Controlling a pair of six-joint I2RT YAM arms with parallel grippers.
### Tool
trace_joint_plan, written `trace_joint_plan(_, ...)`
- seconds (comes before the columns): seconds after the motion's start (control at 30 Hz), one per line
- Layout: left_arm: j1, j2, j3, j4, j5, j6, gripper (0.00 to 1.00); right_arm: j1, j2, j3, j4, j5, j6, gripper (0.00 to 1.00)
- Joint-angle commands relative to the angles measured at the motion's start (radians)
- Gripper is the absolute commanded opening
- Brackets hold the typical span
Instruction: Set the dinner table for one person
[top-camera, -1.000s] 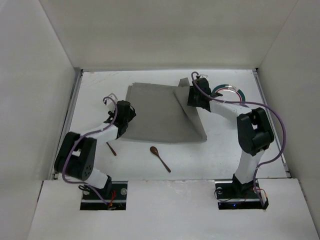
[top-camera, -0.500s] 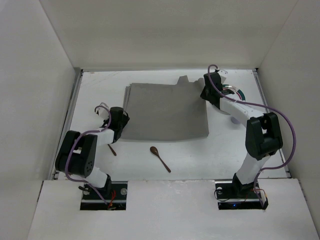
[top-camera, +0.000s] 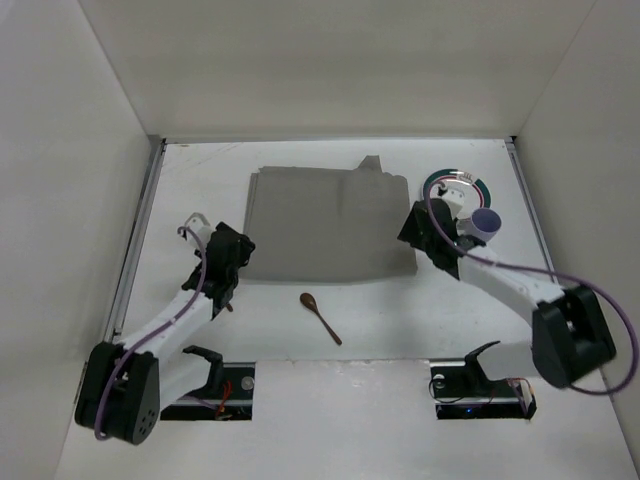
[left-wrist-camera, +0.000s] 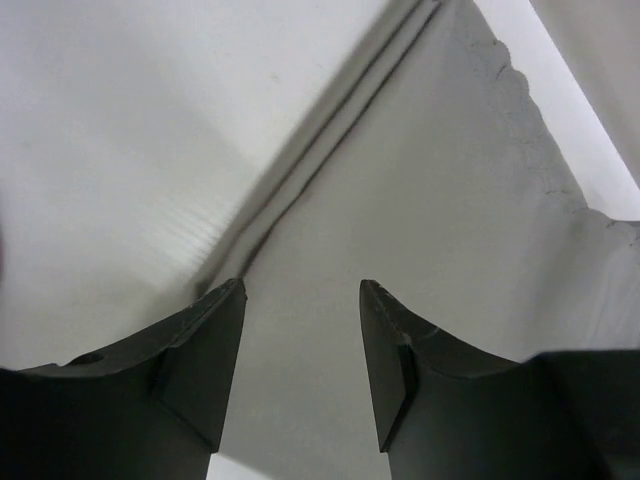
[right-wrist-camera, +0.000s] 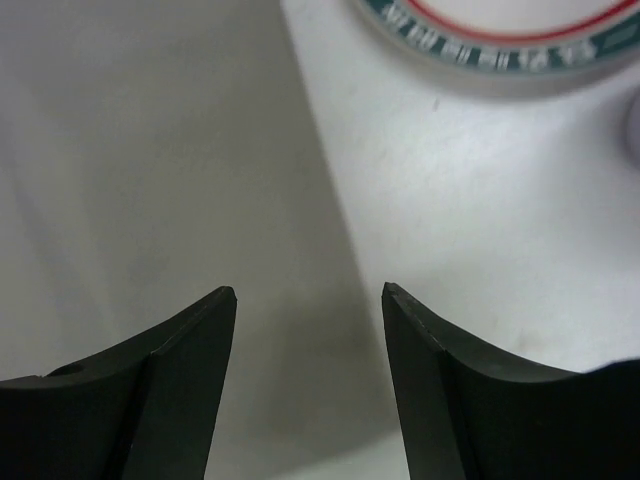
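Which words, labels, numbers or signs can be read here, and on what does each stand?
None can be read.
The plate has small white marks along its green rim band, but in the right wrist view they are too blurred to tell whether they are letters.
The grey placemat, wooden spoon and cup show no text.

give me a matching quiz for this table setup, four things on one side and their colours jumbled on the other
Things:
1. placemat
2. spoon
3. plate
4. cup

Colours:
a. purple
b. white with a green rim
c. grey
d. brown

Pairs: 1-c; 2-d; 3-b; 4-a
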Motion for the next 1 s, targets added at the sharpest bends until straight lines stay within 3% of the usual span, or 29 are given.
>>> trace_joint_plan(0.0,0.020,-0.094,-0.077,-0.164,-0.047,0.016,0.48,0.069,-0.189,-0.144,0.068,0.025,0.113,0.66)
trace_joint_plan(0.33,0.102,-0.162,-0.160,-0.219,0.293,-0.166,0.55,0.128,-0.424,-0.345,0.007,0.021,0.208,0.76)
trace_joint_plan(0.6,0.091,-0.112,-0.184,-0.152,0.249,-0.255,0.55,0.112,-0.385,-0.402,0.090,-0.019,0.322,0.80)
trace_joint_plan(0.97,0.128,-0.075,-0.249,-0.062,0.214,-0.306,0.39,0.100,-0.285,-0.474,0.249,-0.033,0.567,0.79)
